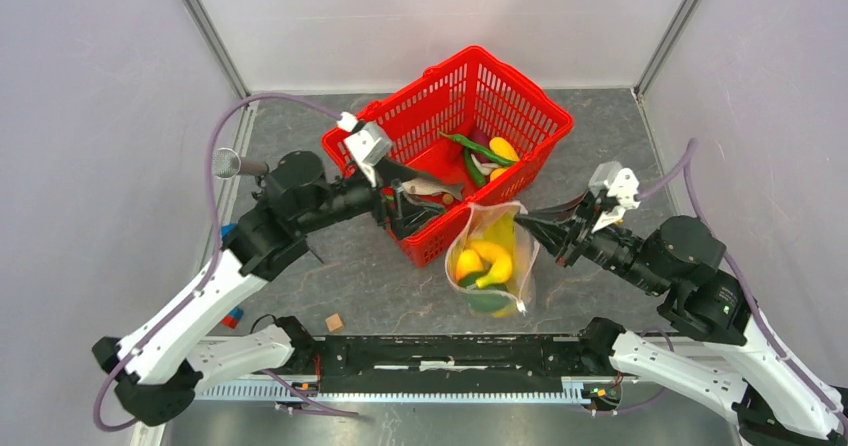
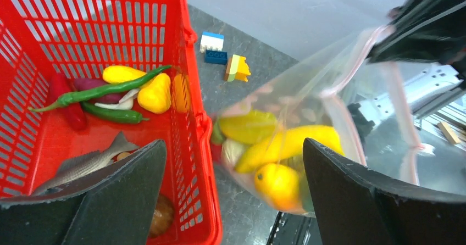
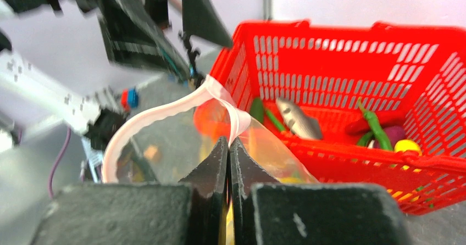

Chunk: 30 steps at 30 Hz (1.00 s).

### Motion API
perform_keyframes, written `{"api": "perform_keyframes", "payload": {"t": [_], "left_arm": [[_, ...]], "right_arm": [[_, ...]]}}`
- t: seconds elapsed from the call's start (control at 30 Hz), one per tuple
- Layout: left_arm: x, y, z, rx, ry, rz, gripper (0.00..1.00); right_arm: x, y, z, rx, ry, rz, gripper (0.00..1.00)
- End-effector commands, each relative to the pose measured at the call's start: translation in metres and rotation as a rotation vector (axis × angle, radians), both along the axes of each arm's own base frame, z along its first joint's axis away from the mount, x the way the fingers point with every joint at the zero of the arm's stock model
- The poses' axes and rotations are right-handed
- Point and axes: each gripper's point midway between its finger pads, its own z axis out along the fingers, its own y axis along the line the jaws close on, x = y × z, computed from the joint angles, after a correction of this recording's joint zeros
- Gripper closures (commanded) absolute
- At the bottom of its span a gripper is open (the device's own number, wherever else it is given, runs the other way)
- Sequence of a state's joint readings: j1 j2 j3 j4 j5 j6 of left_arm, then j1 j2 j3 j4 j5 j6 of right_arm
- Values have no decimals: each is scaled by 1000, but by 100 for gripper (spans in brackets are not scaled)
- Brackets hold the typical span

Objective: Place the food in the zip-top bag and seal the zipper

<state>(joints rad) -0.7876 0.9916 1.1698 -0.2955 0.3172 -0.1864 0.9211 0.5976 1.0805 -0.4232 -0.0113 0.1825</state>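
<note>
zip-top bag (image 1: 492,261) mouth: gaping | left flank: red basket (image 1: 520,106) just beside

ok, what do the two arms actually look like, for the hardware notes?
Both match. The left arm and right arm have white lower links, then black rounded joints and black upper links. Each trails a mauve cable and carries a small white camera housing at the wrist. The jaws are matte black wedges tapering to points. No markings are legible.

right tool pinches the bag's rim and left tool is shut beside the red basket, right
No: the left tool is wide open, per the left wrist view. It is beside the red basket, and the right tool does pinch the rim of the zip-top bag.
</note>
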Motion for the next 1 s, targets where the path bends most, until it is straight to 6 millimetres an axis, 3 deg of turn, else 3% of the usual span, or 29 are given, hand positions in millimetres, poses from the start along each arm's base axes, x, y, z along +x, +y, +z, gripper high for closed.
{"api": "perform_keyframes", "payload": {"t": [0.0,0.07,0.2,0.3,0.4,0.57,0.97], "left_arm": [[-28,22,20,-17,-118,-47,0],[-37,31,16,-22,-131,-51,0],[-50,33,-10,-3,-80,-96,0],[-58,31,-35,6,-17,-130,0],[-79,26,-40,-37,-13,-241,0],[-107,20,-44,-53,28,-409,0],[-121,-3,-62,-33,57,-440,1]], "right_arm": [[-36,16,-23,-120,-37,238,96],[-44,23,-36,-134,-17,304,97],[-54,38,-71,-187,19,414,99],[-52,45,-93,-228,50,444,99],[-45,48,-106,-267,63,426,100],[-43,57,-105,-264,26,453,99],[-25,58,-89,-233,-10,362,97]]}}
